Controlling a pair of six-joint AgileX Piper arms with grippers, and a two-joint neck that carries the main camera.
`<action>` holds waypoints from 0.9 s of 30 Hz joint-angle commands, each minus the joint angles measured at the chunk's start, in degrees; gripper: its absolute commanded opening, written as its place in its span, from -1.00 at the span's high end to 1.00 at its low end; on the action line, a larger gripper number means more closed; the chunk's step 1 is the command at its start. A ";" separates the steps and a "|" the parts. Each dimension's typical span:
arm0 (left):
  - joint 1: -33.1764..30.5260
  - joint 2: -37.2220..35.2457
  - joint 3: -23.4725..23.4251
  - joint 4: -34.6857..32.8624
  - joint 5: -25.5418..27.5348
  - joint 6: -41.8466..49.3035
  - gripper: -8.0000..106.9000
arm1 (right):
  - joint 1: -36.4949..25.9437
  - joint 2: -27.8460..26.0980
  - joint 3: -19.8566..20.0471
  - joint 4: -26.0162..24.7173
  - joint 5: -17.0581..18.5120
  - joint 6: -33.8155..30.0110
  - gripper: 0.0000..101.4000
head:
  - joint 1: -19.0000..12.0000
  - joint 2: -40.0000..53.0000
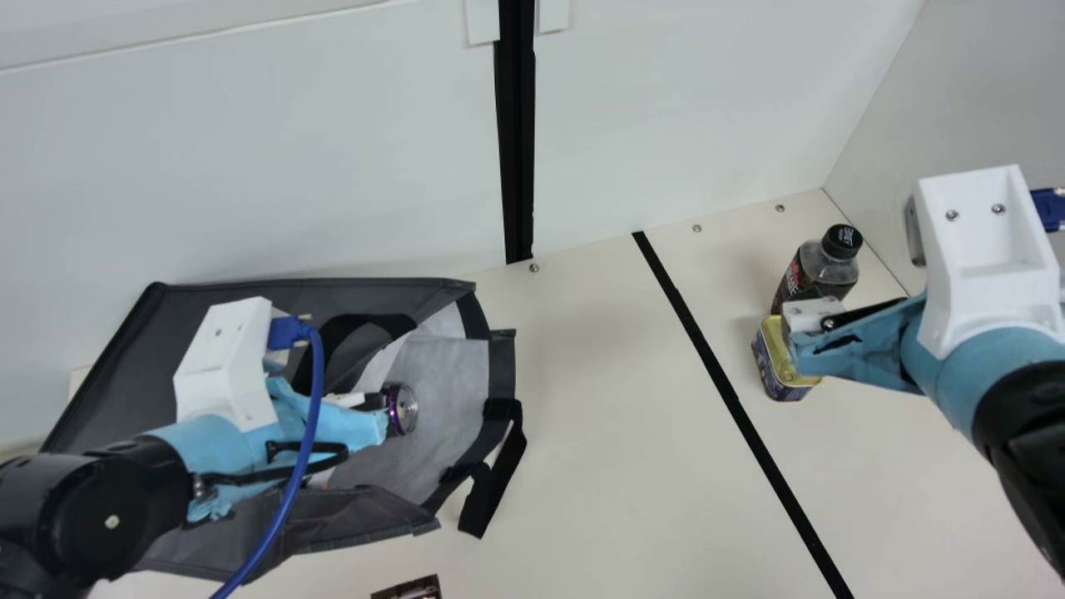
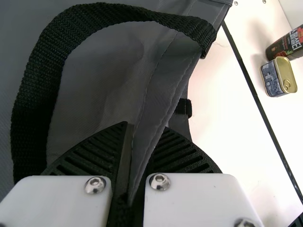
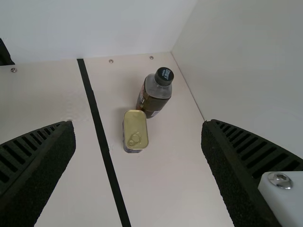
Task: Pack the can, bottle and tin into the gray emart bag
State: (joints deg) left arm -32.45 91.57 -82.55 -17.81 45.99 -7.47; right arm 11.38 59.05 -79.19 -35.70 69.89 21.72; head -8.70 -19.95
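Cream table (image 1: pixel 599 416): black-capped bottle (image 3: pixel 154 94), gold-topped tin (image 3: pixel 135 130).

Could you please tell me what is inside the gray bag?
Inside the gray bag, a purple can shows near the mouth; its folded fabric and my left arm hide whatever lies deeper.

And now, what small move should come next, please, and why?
Probably lower the right gripper over the tin: it is open, its view shows the tin between the fingers, the can is in the bag, and the left gripper pinches the bag's edge.
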 commanded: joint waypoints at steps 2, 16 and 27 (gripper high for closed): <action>0.00 0.00 0.00 0.00 0.00 0.00 0.68 | -0.12 0.85 -0.80 0.40 0.01 -0.10 -0.79 | -1.30 -0.05; 0.00 0.00 0.00 0.00 0.00 0.00 0.68 | -8.86 6.39 -3.53 7.40 -5.97 -6.61 -0.79 | -1.30 -0.05; 0.00 0.00 0.00 0.00 0.00 0.00 0.68 | -17.08 11.93 -6.19 14.43 -11.05 -14.01 -0.79 | -1.30 -0.05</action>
State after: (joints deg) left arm -32.45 91.57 -82.55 -17.81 45.99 -7.47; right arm -4.92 70.50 -85.18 -22.09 59.16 8.45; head -8.70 -19.95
